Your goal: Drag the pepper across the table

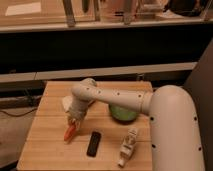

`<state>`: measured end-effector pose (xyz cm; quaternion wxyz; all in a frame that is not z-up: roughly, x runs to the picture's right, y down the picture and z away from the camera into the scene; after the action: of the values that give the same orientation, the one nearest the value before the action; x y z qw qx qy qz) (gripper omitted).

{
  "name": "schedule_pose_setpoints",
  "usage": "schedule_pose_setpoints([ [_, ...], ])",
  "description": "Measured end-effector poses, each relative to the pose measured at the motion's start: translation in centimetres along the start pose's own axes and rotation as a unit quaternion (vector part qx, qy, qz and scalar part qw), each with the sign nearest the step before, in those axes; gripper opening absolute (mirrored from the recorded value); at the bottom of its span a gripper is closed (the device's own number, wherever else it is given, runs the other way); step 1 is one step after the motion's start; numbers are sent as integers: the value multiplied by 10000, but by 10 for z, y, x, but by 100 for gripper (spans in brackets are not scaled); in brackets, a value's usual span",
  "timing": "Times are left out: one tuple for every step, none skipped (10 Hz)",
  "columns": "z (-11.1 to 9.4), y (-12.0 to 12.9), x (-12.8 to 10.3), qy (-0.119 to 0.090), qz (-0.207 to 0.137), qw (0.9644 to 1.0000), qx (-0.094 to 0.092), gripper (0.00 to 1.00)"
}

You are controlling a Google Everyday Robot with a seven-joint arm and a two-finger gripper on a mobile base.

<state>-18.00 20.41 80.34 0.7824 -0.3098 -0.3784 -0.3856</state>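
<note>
The pepper (pixel 69 132) is a small slim orange-red chili held over the left half of the wooden table (pixel 50 150). My gripper (pixel 73 123) comes down from the white arm and sits right at the pepper's upper end, shut on it. The pepper's tip points toward the near left. The arm reaches in from the right, across the table's middle.
A black rectangular bar (pixel 93 144) lies just right of the pepper. A white bottle-like object (pixel 127 147) lies near the front right. A green bowl (pixel 123 114) sits behind it, partly hidden by the arm. A dark shelf wall stands behind the table.
</note>
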Motion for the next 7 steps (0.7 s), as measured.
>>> schedule_pose_setpoints([
  [0,1,1,-14,40,10000,16,0],
  [-1,2,1,-17,52,10000,24,0],
  [-1,2,2,-20,68,10000,32,0],
  [-1,3,2,-28,88,9999,42,0],
  [-1,5,2,-34,109,9999,45,0],
  [-1,5,2,-43,131,9999,59,0],
  [-2,5,3,-51,155,9998,73,0],
])
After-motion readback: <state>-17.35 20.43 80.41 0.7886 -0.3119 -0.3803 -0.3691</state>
